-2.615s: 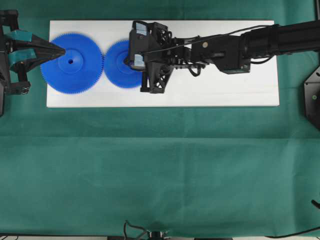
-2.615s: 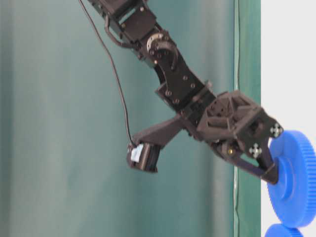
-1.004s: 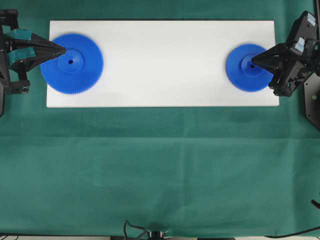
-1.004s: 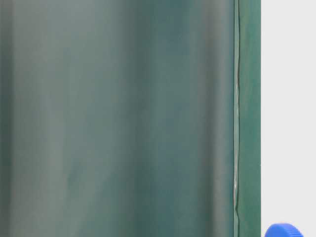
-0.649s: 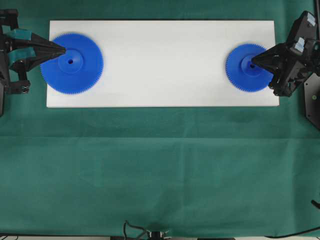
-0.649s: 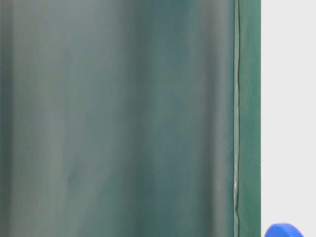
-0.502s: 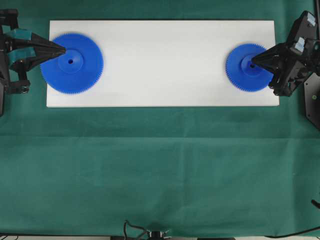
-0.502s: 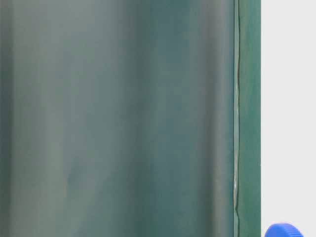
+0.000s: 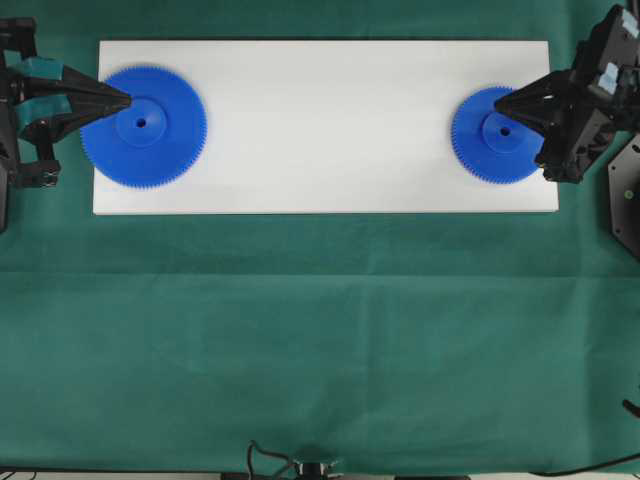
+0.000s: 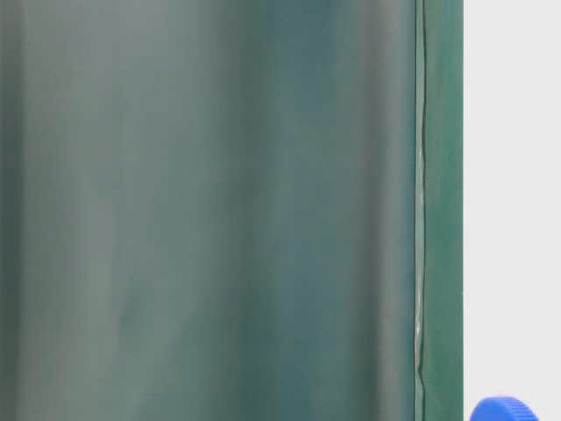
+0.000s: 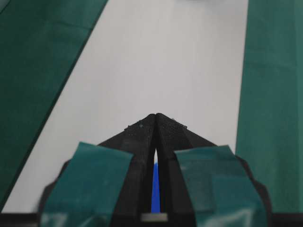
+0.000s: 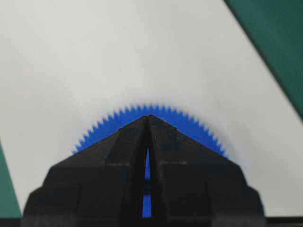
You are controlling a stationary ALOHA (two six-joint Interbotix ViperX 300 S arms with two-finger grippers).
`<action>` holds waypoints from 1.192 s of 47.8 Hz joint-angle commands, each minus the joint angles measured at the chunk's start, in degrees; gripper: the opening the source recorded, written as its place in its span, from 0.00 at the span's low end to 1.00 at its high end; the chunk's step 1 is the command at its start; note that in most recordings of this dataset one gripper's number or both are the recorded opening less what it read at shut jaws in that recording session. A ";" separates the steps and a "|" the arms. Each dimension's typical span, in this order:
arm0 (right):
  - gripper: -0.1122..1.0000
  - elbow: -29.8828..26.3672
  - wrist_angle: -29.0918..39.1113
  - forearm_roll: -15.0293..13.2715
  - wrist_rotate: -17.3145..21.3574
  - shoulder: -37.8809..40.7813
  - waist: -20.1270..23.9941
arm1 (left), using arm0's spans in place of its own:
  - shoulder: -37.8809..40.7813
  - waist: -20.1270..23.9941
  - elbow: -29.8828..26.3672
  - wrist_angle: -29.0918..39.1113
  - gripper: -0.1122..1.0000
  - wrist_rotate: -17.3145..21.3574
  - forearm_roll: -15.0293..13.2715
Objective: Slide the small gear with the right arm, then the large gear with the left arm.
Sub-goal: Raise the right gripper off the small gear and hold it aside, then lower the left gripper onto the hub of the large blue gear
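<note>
Toothed blue plastic small gear (image 9: pixel 497 135) lies flat on smooth white board (image 9: pixel 330 120)

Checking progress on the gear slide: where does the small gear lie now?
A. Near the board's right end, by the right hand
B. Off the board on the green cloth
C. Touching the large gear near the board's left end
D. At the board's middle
A: in the overhead view the small gear lies near the white board's right end, by the right hand, far from the large gear.
</note>
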 commanded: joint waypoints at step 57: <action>0.57 -7.38 7.73 -5.89 0.09 -6.50 -0.09 | 14.24 3.25 1.05 1.76 0.10 -0.09 -0.44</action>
